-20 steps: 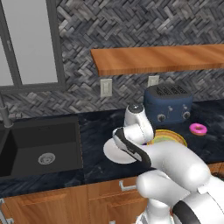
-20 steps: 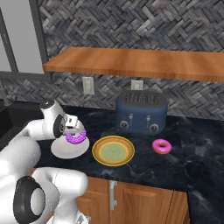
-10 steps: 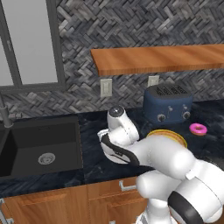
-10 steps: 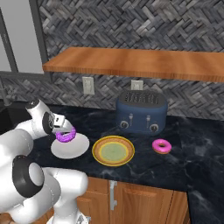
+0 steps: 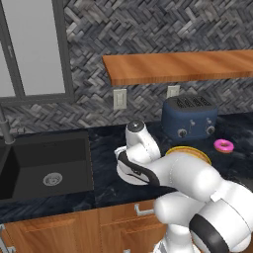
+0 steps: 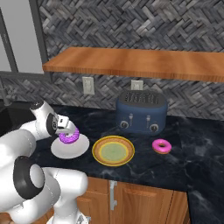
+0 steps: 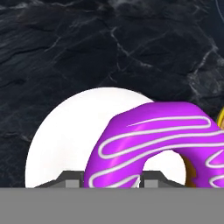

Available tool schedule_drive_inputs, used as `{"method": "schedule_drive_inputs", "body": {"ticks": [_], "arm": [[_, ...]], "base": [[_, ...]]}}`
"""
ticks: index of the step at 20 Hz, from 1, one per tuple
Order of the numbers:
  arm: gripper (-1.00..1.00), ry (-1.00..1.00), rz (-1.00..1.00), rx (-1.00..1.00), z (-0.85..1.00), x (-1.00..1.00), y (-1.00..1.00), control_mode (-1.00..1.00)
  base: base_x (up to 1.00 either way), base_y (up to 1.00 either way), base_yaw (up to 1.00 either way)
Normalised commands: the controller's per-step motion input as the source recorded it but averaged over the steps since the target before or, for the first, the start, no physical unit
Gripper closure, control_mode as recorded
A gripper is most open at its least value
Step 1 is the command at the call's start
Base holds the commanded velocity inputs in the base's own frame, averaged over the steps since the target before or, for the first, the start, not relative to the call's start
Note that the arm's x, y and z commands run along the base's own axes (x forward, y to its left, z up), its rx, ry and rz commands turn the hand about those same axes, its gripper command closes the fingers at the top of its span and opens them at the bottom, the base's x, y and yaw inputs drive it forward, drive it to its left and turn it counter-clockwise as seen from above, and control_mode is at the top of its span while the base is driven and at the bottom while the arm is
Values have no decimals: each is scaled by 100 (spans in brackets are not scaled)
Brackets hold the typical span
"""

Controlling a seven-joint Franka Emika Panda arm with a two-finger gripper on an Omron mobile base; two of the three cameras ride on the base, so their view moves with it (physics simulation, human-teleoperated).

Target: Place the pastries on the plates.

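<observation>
Purple donut [image 6: 68, 136] hangs in the end effector [image 6: 65, 131], whose fingers are closed on one side of its ring. It sits above the white plate [image 6: 70, 148]; whether it touches the plate cannot be told. In the hand view the donut [image 7: 162, 146], with pale stripes across its icing, lies over the right part of the white plate [image 7: 65, 135], and the two fingertips [image 7: 70, 178] rise at the bottom on either side of the ring's wall.

The white plate rests on the dark marble worktop [image 6: 192, 162], just left of the yellow plate [image 6: 113, 151] with its green centre. The pink donut [image 6: 161, 146] lies on the worktop to the right of the yellow plate, apart from it, in front of the blue toaster [image 6: 141, 112].

In the left base view the arm covers most of the white plate [image 5: 121, 170]; the pink donut [image 5: 223, 146] lies near the toaster [image 5: 190, 116], and a sink [image 5: 47, 163] is set into the worktop at the left.
</observation>
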Motion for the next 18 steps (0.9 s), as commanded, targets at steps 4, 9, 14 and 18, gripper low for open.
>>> {"method": "schedule_drive_inputs", "body": {"ticks": [4,9,14,18], "arm": [[-100,0,0,0,-1,0,0,-100],[-100,0,-6,0,28,12,11,-100],[-100,0,-2,4,52,6,-23,-100],[-100,11,-3,4,18,0,-100,-100]], "base": [[0,0,0],[0,0,0],[0,0,0],[0,0,0]]}}
